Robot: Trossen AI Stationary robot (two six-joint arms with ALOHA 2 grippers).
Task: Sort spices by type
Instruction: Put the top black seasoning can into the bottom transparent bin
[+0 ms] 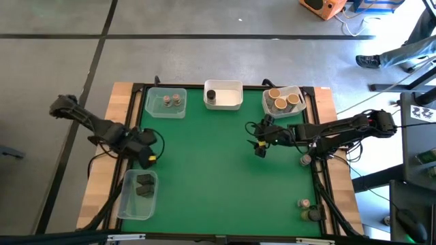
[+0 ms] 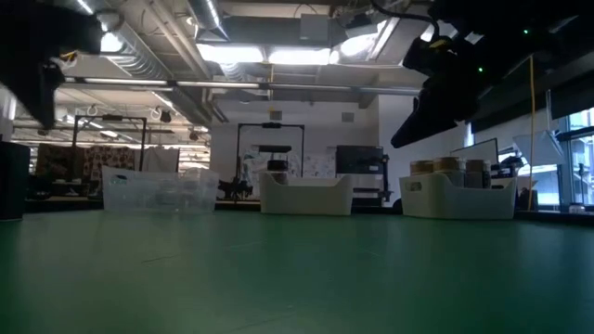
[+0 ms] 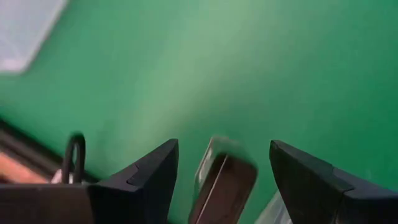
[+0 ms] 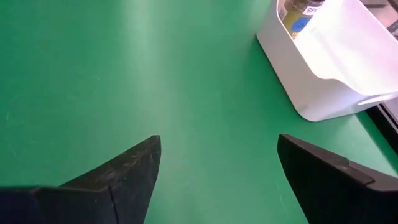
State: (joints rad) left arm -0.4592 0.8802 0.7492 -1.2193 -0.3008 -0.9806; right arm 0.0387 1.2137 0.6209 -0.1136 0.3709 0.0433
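Observation:
My left gripper (image 1: 148,156) is open at the table's left, just beyond the far end of a clear tub (image 1: 124,204) that holds dark blocky spices (image 1: 144,185). In the left wrist view, a blurred dark blocky spice (image 3: 222,183) shows between the spread fingers (image 3: 155,168) and touches neither. My right gripper (image 1: 260,144) is open and empty above the green mat, near the white tub (image 1: 267,107) of tan-lidded jars (image 1: 281,102). Another white tub shows in the right wrist view (image 4: 323,68).
A clear tub (image 1: 151,109) with pinkish-lidded jars and a white tub (image 1: 235,102) with a dark cylinder (image 1: 211,95) stand along the far edge. Loose jars (image 1: 304,160) lie at the near right corner (image 1: 304,203) and under the right arm. The mat's middle (image 1: 211,170) is bare.

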